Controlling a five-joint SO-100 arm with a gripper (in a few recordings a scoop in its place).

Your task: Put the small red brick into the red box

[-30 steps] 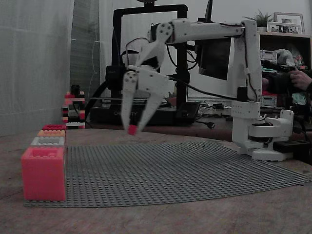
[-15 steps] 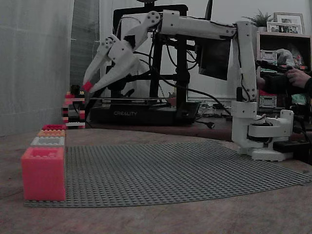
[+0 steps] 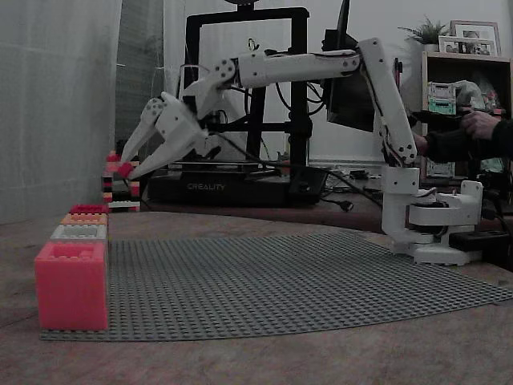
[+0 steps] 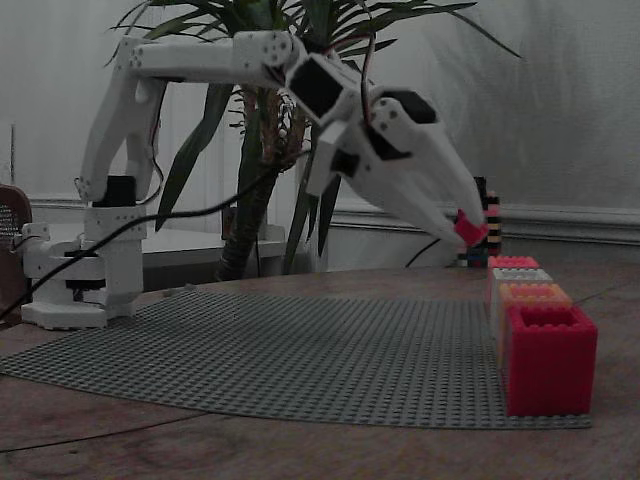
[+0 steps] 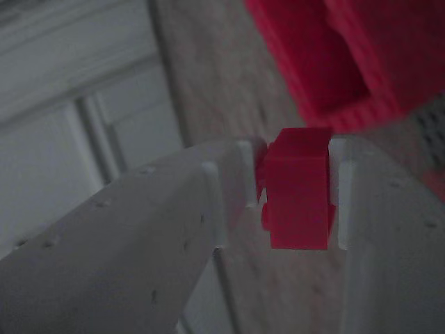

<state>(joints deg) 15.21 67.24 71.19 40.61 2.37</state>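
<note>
Small red brick (image 5: pixel 297 188) sits pinched between the fingertips of the white gripper (image 3: pixel 122 170), whose jaws are closed snugly on it. The arm reaches out toward the row of boxes at the edge of the grey baseplate (image 3: pixel 280 281), the brick held in the air, still short of the red box (image 4: pixel 512 262) at the row's far end.

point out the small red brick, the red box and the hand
small red brick (image 5: pixel 295 188), wrist view, on its front face, clamped between the fingertips
red box (image 4: pixel 512 262), a fixed view, on its studded top rim
hand (image 3: pixel 123 170), a fixed view, midway between its fingertips
</note>
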